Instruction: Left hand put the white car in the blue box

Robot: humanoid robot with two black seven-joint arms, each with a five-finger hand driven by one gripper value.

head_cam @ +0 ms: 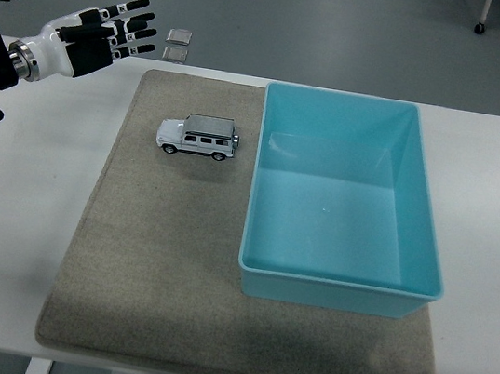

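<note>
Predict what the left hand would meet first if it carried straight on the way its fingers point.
Probably nothing: the left hand points right along the table's far edge, passing beyond the car and box. Height is unclear.

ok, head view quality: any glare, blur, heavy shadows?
Head view: sharp throughout, even overhead light; car casts a short soft shadow on the mat; faint sheen on the box floor, no blown glare; left hand crisp, no motion blur.

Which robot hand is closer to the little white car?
Left. The left hand hovers open up and to the left of the car, not touching it. The right hand isn't in the picture.
</note>
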